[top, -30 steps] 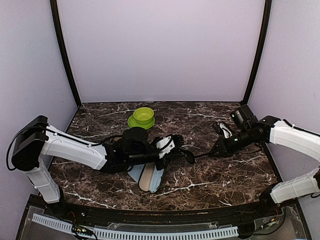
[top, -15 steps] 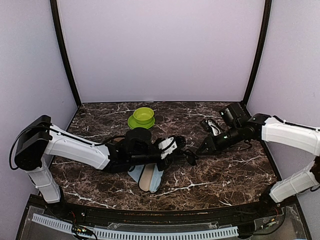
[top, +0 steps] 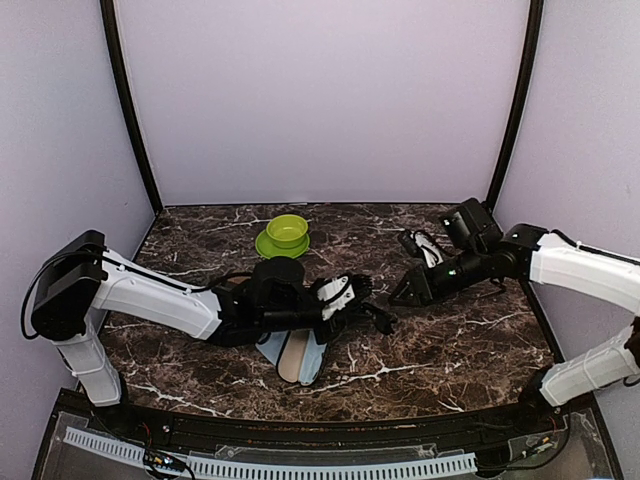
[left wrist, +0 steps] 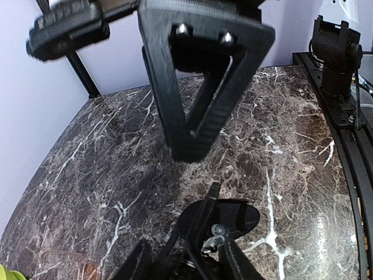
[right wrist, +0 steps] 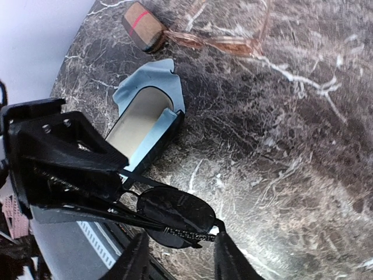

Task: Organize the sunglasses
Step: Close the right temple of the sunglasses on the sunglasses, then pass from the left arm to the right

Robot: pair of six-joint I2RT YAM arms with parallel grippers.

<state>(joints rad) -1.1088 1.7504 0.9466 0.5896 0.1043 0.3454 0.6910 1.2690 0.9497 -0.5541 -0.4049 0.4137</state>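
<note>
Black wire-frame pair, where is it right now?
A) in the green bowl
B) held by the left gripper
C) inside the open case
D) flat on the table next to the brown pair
B: the black sunglasses are pinched in the left gripper, raised off the table, and the open case has nothing in it.

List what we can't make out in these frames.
- Top view: light-blue case, upper end hidden under the left arm.
- Left wrist: left gripper hold on the black sunglasses cut off by the bottom edge.
- Right wrist: right gripper fingers cut off below the tips; touching the frame or not, cannot tell.
- Right wrist: brown sunglasses run off the top edge.
</note>
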